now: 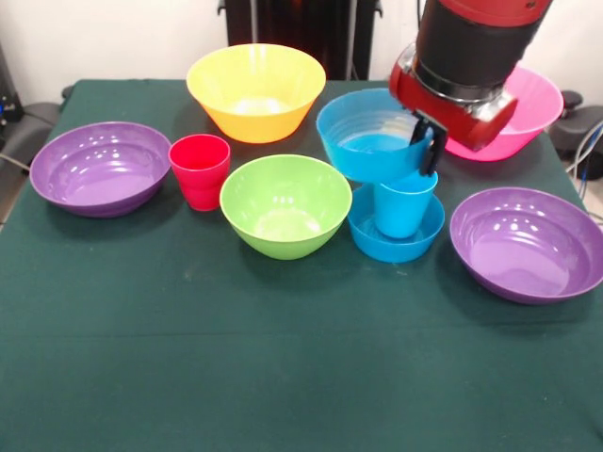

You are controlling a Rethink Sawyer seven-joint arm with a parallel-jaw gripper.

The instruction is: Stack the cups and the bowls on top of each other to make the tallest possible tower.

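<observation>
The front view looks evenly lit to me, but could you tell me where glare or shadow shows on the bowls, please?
Front view: bright white highlights sit inside the right purple bowl, the left purple bowl and the orange-yellow bowl; the lime green bowl throws a soft shadow on the green cloth; the raised blue bowl shades the blue cup beneath.

Looks like a robotics lab or test room, not a home. Shown by a bench (283, 377) draped in plain dark green cloth, set against a bare white wall (94, 38), with a red and black industrial arm (471, 47) reaching down over it and loose cables (589, 151) trailing at the right edge. Also told by the bright plastic bowls (285, 204) and cups (199, 169) spread out like test props, with dark equipment (301, 24) standing behind the far edge.
</observation>
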